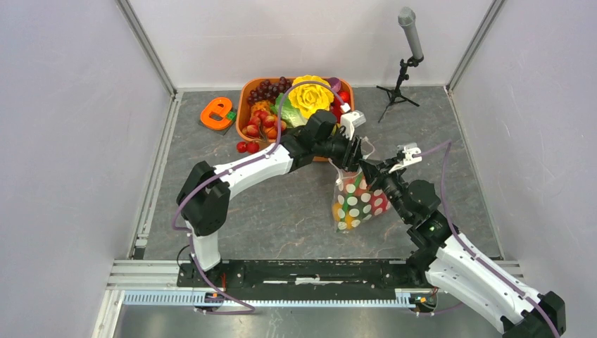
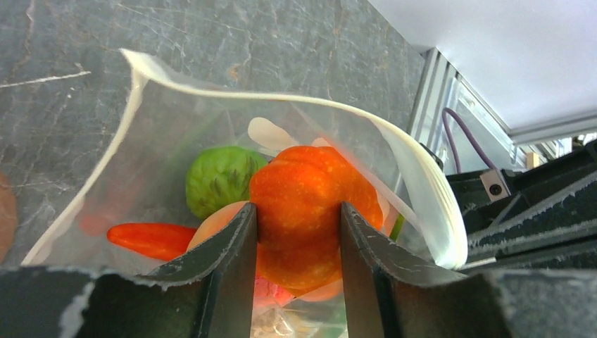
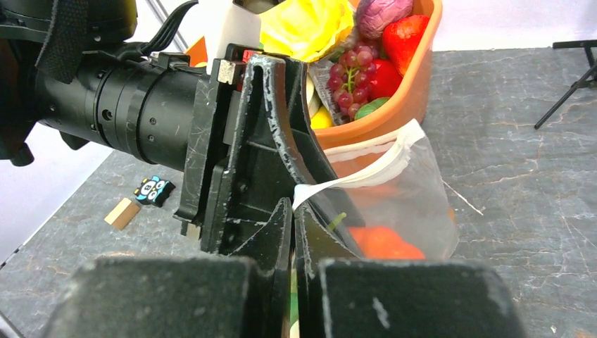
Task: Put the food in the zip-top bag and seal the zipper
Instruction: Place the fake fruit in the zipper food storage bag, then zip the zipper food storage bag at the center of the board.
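Observation:
The clear dotted zip-top bag [image 1: 359, 201] hangs upright in the middle of the table, mouth open. My left gripper [image 2: 299, 208] is down in the mouth, opening over an orange toy fruit [image 2: 303, 190]. A green fruit [image 2: 218, 179] and a red pepper [image 2: 151, 239] lie inside the bag below it. The whitish zipper strip [image 2: 422, 183] curves round the mouth. My right gripper [image 3: 293, 204] is shut on the bag's top edge at the zipper [image 3: 373, 165], holding the bag [image 3: 415, 190] up. In the top view the grippers [image 1: 360, 158] [image 1: 376, 169] meet above the bag.
An orange tub [image 1: 244, 105] of toy food stands just behind the bag; it also shows in the right wrist view [image 3: 415, 91]. Red fruits [image 1: 248, 146] and an orange object [image 1: 217, 113] lie to its left. A microphone stand [image 1: 401, 77] is at back right.

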Robot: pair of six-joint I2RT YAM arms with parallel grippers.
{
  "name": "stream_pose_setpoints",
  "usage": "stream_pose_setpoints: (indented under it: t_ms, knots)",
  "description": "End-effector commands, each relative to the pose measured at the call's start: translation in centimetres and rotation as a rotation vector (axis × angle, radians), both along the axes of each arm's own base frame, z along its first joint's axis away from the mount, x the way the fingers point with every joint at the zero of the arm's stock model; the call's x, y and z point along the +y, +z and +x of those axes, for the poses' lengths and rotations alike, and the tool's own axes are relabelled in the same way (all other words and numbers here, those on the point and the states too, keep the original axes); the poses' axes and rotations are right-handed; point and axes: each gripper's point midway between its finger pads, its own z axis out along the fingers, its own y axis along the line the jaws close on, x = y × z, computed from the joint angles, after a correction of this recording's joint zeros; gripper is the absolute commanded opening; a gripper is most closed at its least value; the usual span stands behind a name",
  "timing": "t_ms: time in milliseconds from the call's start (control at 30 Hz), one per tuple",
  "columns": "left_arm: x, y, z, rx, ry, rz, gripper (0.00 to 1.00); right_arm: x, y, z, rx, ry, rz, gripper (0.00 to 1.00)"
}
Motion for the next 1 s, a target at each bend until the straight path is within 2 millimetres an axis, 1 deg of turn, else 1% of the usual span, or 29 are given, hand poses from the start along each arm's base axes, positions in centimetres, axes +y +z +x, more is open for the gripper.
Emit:
stream_pose_setpoints:
  t_ms: [0, 33, 133, 200, 267, 333, 433, 600, 633, 767, 833, 867, 900, 967]
  knots:
    - [-1.1, 2.1, -3.2, 0.039, -0.161, -0.047, 0.51, -1.0, 2.7, 0.2, -0.098, -0.049, 0.042, 0.02]
    - [-1.0, 2.3, -3.3, 0.037, -0.160, -0.049, 0.55, -1.3, 2.8, 0.2, -0.104, -0.058, 0.038, 0.02]
    - [-0.5, 3.8, -3.1, -0.006, -0.136, -0.062, 0.64, -1.8, 2.6, 0.1, -0.120, -0.076, 0.034, 0.02]
    - [0.0, 5.1, -2.9, -0.039, -0.114, -0.071, 0.69, -2.0, 2.6, -0.2, -0.142, -0.077, 0.041, 0.02]
    - [0.5, 6.4, -2.9, -0.066, -0.097, -0.084, 0.76, -2.3, 2.2, -0.4, -0.151, -0.080, 0.044, 0.01]
    - [0.9, 7.6, -2.7, -0.093, -0.068, -0.101, 0.81, -2.7, 1.7, -0.5, -0.150, -0.096, 0.049, 0.01]
    - [1.8, 8.7, -2.7, -0.122, -0.036, -0.111, 0.84, -3.0, 0.9, -0.5, -0.126, -0.112, 0.054, 0.01]
    - [3.1, 9.0, -3.4, -0.136, -0.030, -0.101, 0.87, -3.5, -0.3, -0.2, -0.080, -0.151, 0.087, 0.01]
    - [3.5, 8.7, -3.5, -0.141, -0.025, -0.096, 0.87, -3.4, -0.3, -0.2, -0.079, -0.148, 0.089, 0.02]
    - [5.1, 8.9, -4.0, -0.187, -0.003, -0.085, 0.87, -3.0, -0.6, 0.0, -0.066, -0.139, 0.088, 0.02]
    - [5.9, 8.1, -4.5, -0.189, -0.010, -0.055, 0.87, -2.6, -0.3, -0.1, -0.076, -0.117, 0.087, 0.02]
    - [6.5, 7.5, -4.5, -0.190, 0.010, -0.034, 0.87, -2.2, 0.2, -0.2, -0.091, -0.091, 0.071, 0.01]
    - [7.3, 7.0, -4.0, -0.203, 0.055, -0.009, 0.86, -1.8, 0.6, -0.2, -0.113, -0.067, 0.036, 0.01]
    - [9.0, 6.6, -2.7, -0.235, 0.174, 0.026, 0.86, -1.2, 2.0, -0.3, -0.146, -0.025, -0.046, 0.00]
